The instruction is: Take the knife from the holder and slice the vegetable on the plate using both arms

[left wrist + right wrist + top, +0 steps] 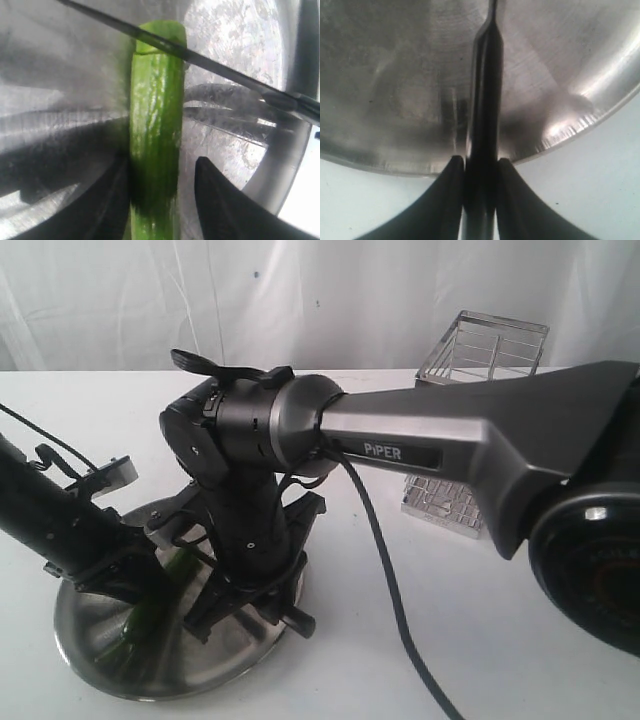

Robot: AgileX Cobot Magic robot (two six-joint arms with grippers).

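We are looking at the right arm (480, 440) first: its big grey link is stretching in from the right of the exterior view, bending at the black wrist and pointing steeply down over the plate (200, 675). The left arm (60, 530) is slanting in low from the left edge, and its end is dipping onto the same plate. The round steel plate is sitting on the white table (520, 660), near the front left. Behind the right arm, well apart from the plate, the wire holder (480, 350) is standing upright.

Down at the tools now. The right gripper (480, 167) is clamping the knife (482, 100) by its black handle, both fingers pressing its sides, with the blade running out over the plate. The left gripper (162, 162) is standing wide, its fingers straddling the green chili pepper (155, 130); one finger is lying against the pepper and a gap is showing at the other.

The pepper is lying flat on the plate, and in the left wrist view the dark blade is crossing it at a slant, close to the end away from the fingers.

For writing, we are reading PIPER lettering (383, 451) in white on the grey link.
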